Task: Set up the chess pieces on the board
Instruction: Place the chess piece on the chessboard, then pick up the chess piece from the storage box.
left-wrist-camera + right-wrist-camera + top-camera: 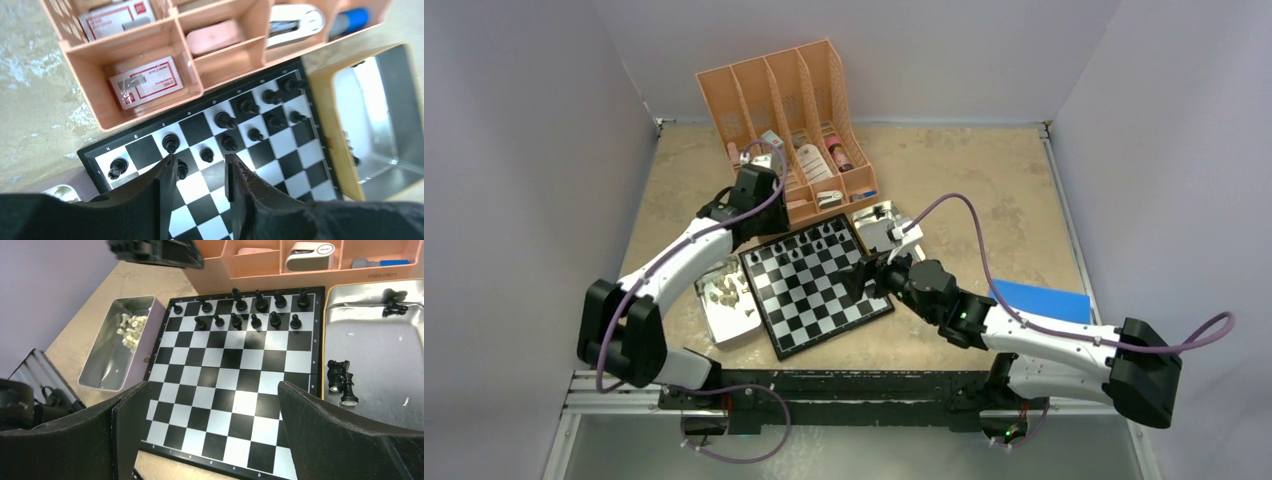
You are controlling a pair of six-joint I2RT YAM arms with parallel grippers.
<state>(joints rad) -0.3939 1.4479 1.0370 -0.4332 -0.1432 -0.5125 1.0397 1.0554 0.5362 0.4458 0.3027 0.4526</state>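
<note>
Black pieces (pixel 240 315) already fill most of the board's (pixel 225 380) far two rows, glossy little turned shapes, so your left hand (pixel 200 165) hovers there, fingers apart, empty. Your right hand (pixel 212 405) is spread wide, empty too, near the shiny metal tray (pixel 380 355) holding a few black leftovers (pixel 341 376), probably next; beige ones (pixel 130 329) wait in the other tray (pixel 102 370)

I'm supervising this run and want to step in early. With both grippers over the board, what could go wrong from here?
1. The left gripper hangs open over the closely packed black pieces on the far rows of the board, with pawns right beside its fingers; closing or shifting could topple neighbours.
2. Some of the leftover pieces in the metal tray lie close together; the open right gripper might drag several at once.
</note>
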